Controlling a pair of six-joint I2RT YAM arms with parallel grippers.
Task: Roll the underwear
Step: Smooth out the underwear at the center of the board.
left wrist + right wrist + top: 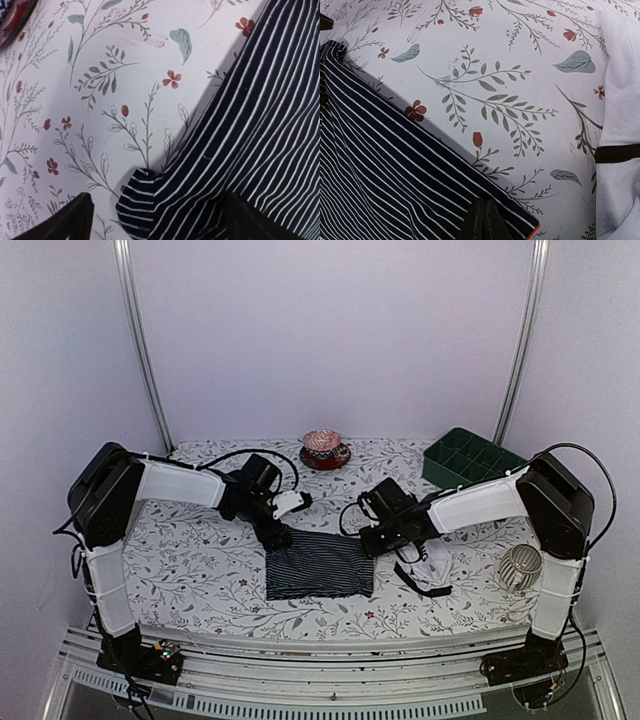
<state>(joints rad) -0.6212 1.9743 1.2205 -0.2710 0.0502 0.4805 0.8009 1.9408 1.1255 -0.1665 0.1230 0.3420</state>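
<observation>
The black striped underwear (320, 565) lies flat on the flowered table near the front middle. My left gripper (272, 532) is at its far left corner, open wide. In the left wrist view the fingers (70, 222) straddle that curled corner (145, 205) without holding it. My right gripper (377, 540) is at the far right corner. Its fingertips (485, 220) are shut together on the striped cloth (395, 175), just inside the edge band. The white underwear (430, 565) with black trim lies crumpled just right of the striped one, also at the right edge of the right wrist view (620, 100).
A red patterned bowl (322, 448) on a saucer stands at the back middle. A green divided tray (470, 458) sits at the back right. A pale ribbed cup (520, 567) lies on its side near the right arm's base.
</observation>
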